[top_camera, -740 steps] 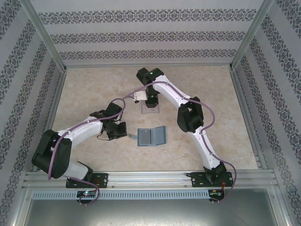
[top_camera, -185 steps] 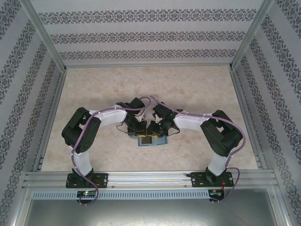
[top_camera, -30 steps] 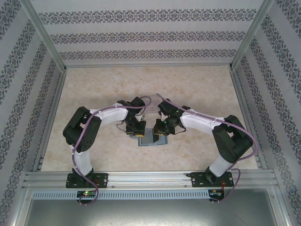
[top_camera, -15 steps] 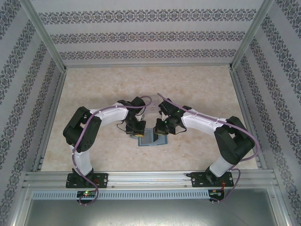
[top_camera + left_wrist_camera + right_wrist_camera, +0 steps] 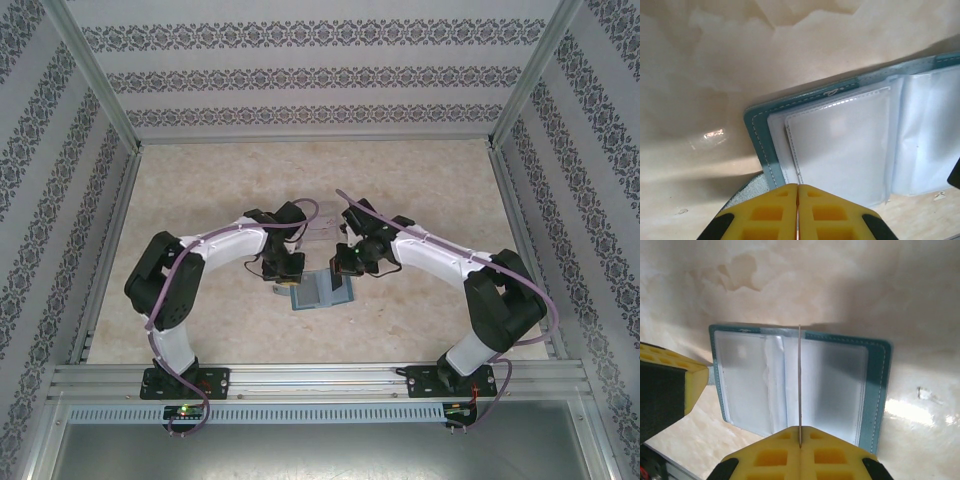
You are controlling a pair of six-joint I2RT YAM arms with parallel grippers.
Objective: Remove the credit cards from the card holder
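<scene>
**Two grippers closed over the open card holder (image 5: pixel 315 292)**

Top external: holder (image 5: pixel 343 288) lies open between left gripper (image 5: pixel 283 283) and right gripper.
Left wrist: fingers (image 5: pixel 770 215) pressed together at holder's corner; grip on cover not determinable.
Right wrist: fingers (image 5: pixel 835 452) clamp one credit card (image 5: pixel 799 380) edge-on, long axis straight ahead, above the fold.

beige marbled table (image 5: pixel 420 180); patterned walls (image 5: pixel 320 75) stand at 9, 12 and 3 o'clock, a metal rail (image 5: pixel 320 380) at 6 o'clock.
</scene>
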